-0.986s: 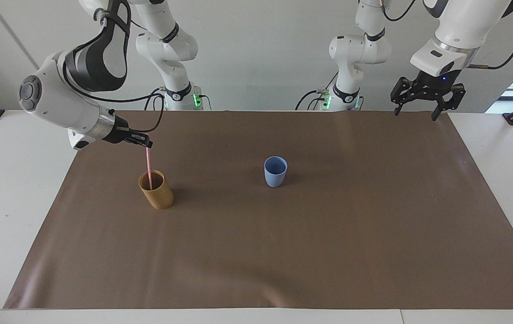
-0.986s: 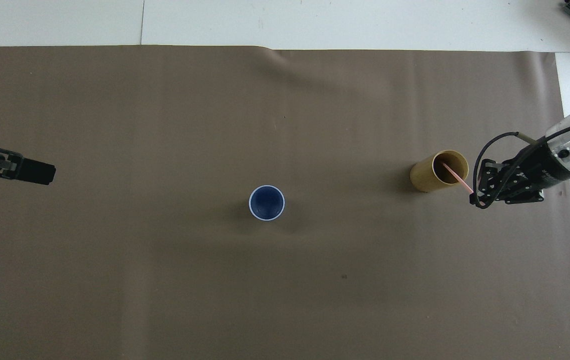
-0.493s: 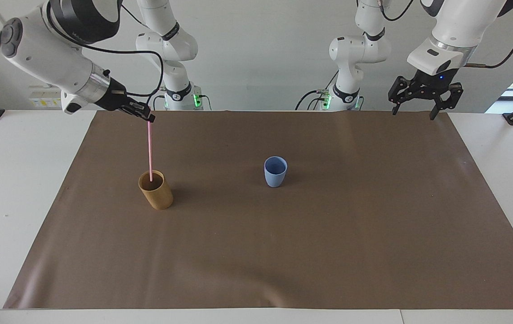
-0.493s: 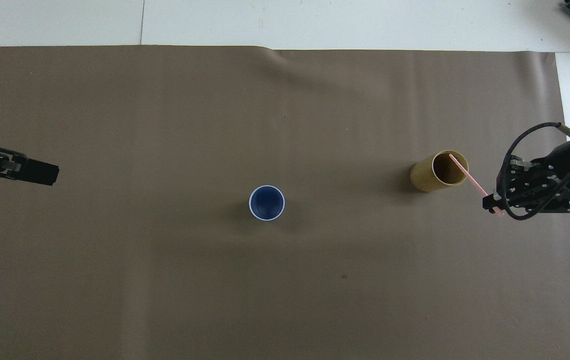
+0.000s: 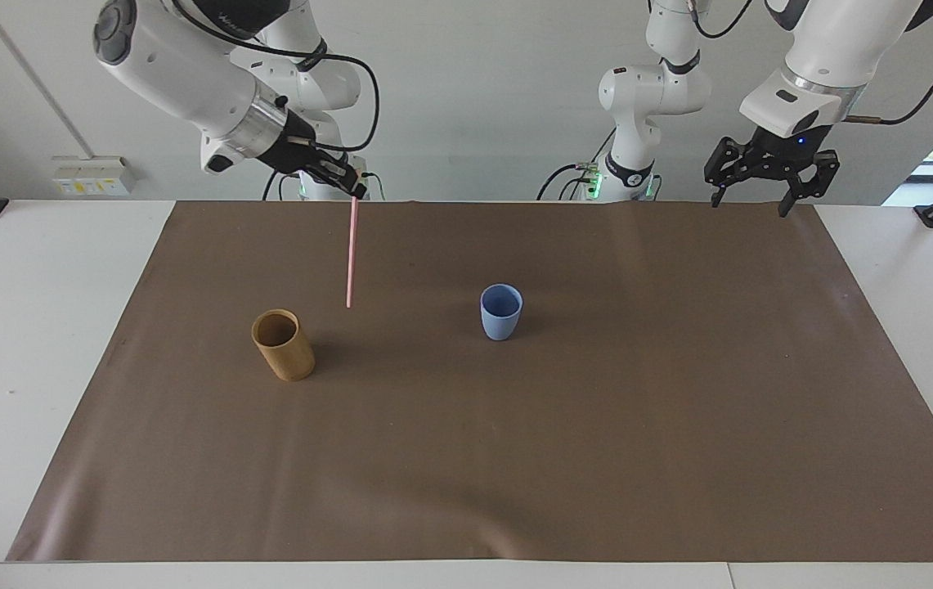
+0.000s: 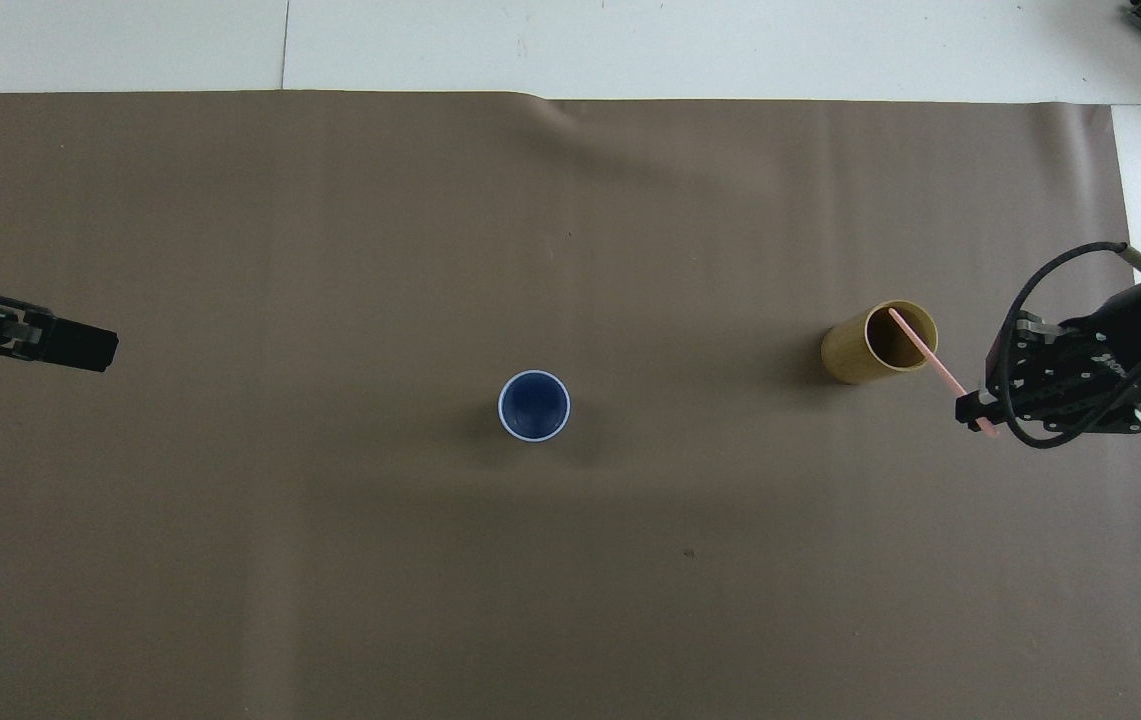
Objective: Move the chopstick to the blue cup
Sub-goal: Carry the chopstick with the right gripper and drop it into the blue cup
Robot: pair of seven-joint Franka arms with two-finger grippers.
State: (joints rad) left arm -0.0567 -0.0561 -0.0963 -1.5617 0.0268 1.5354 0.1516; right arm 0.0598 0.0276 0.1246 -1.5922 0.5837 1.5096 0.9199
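Note:
My right gripper (image 5: 355, 191) is shut on the top end of the pink chopstick (image 5: 350, 254), which hangs at a slant in the air. In the facing view its lower tip is out of the tan cup (image 5: 283, 344) and hangs over the mat between that cup and the blue cup (image 5: 501, 312). The blue cup stands upright mid-mat, nothing in it. In the overhead view the right gripper (image 6: 975, 410) holds the chopstick (image 6: 920, 347), whose lower end shows against the tan cup's (image 6: 848, 352) mouth; the blue cup (image 6: 534, 405) is well apart. My left gripper (image 5: 750, 204) waits open, raised at the left arm's end.
A brown mat (image 5: 515, 458) covers most of the white table (image 5: 24, 327). The tan cup and the blue cup are the only things standing on it. The left gripper (image 6: 100, 346) shows at the overhead view's edge.
My right gripper has risen, drawn the chopstick up out of the tan cup, and carried it sideways toward the blue cup. The left arm has barely moved.

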